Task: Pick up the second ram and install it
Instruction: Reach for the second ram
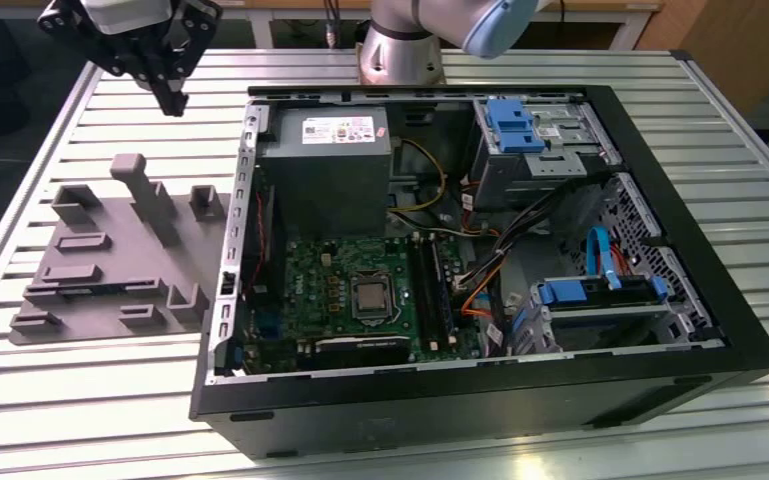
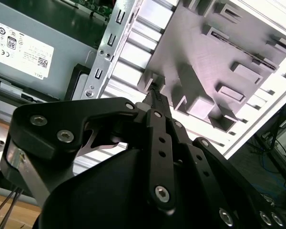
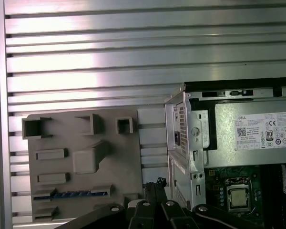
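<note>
My gripper [image 1: 171,102] hangs high above the table beyond the grey fixture plate [image 1: 117,250], off the open computer case's [image 1: 491,400] corner on the exterior view's left. Its black fingers taper to one point and look shut with nothing between them, as both wrist views show [image 2: 155,92] [image 3: 158,182]. In the first wrist view, the second ram [image 3: 71,194] is a thin dark strip with bluish glints, standing on edge in a slot of the fixture plate [image 3: 81,138]. The gripper is well above it and apart from it.
Inside the case lie the motherboard [image 1: 344,290] with long black memory sockets [image 1: 424,290], a grey power supply [image 1: 324,150], blue drive brackets [image 1: 511,125] and loose cables [image 1: 491,270]. Grey blocks [image 1: 144,195] stick up from the fixture. The table top [image 1: 91,400] is ribbed metal.
</note>
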Controlling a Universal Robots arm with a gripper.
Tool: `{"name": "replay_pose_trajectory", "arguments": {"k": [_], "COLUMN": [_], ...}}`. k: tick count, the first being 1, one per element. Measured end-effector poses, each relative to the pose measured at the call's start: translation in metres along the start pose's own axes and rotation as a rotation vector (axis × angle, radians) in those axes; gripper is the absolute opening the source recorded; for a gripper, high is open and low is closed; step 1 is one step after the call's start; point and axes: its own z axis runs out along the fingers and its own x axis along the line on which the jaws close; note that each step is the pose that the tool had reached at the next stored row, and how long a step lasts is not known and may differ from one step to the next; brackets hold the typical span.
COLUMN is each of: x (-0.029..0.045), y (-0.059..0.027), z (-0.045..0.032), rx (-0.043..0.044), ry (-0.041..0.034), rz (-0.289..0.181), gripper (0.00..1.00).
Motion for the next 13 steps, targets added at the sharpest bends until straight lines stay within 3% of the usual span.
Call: {"name": "replay_pose_trajectory", "arguments": {"k": [13], "x": [0.0113], "y": [-0.0009], "z": [-0.0001], "rx": [0.0], "ry": [0.0], "rz": [0.0], "gripper": [0.11]}}
